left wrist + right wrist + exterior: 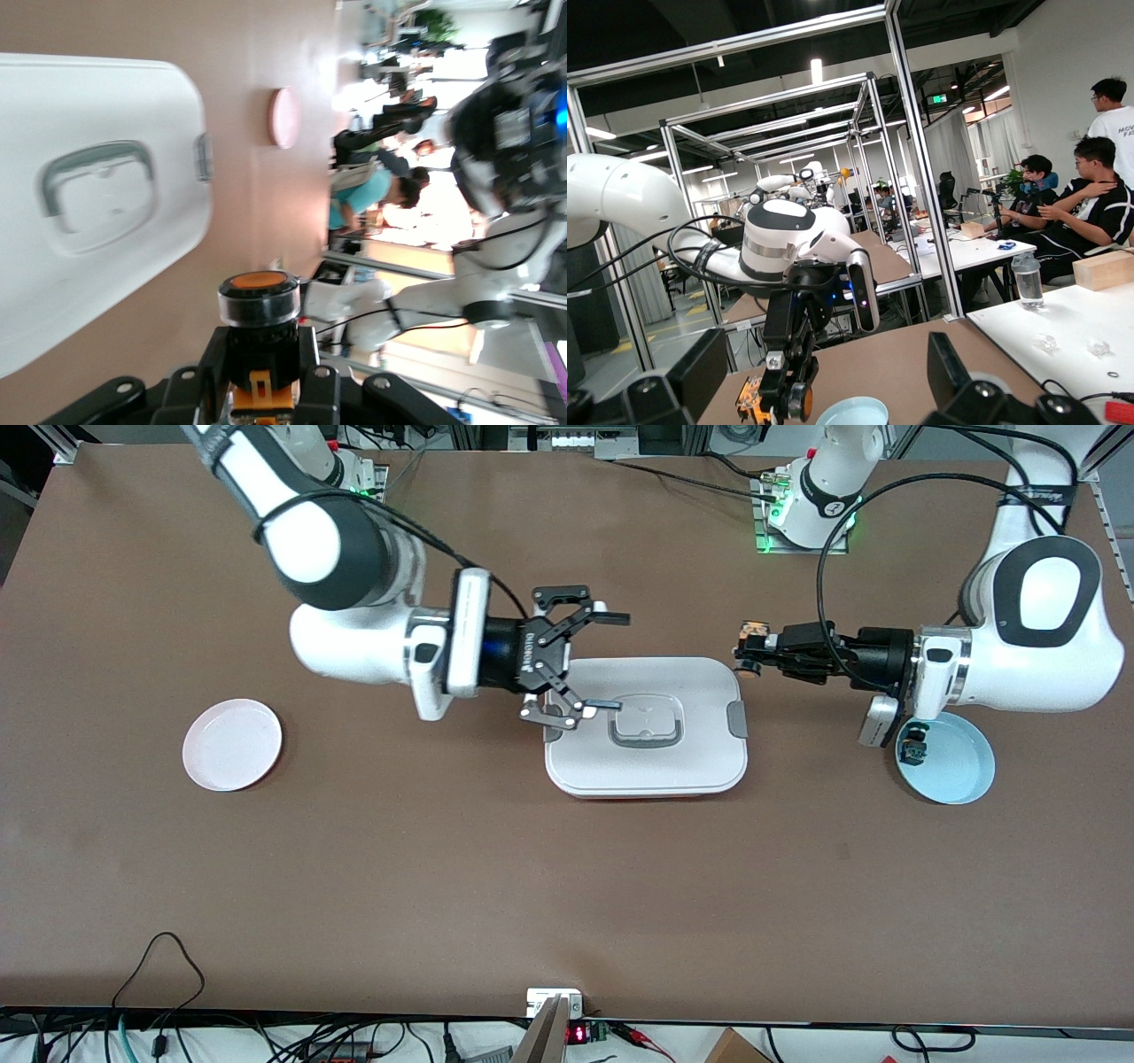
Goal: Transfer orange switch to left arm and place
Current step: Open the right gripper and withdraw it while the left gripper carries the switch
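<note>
The box (647,726) sits mid-table, and everything hangs on it: the handover is just done, with both arms drawing apart above it. Nearest the front camera among the pieces in play, off the box toward the left arm's end of the table, lies the blue plate (961,775) with a small dark component (912,748) on it; toward the right arm's end lies the pink plate (232,744), bare. Up over the box's edge at the right arm's end hangs the right gripper (589,660), fingers spread wide, one finger over the lid, the other over bare table just past the box's rim toward the bases. Just off the box's corner at the left arm's end, in the air, the left gripper (751,654) is pinched tight on the switch (750,648), cap pointing crosswise, toward the front camera's side. From the wrist the switch (259,310) shows a squat black body, a clear collar and a flat orange cap, with an orange tab between the fingers. Next, I'd say, the gap above the lid must be widened, staying high off the box, the spread jaws withdrawing empty while the left keeps the switch to place it.
</note>
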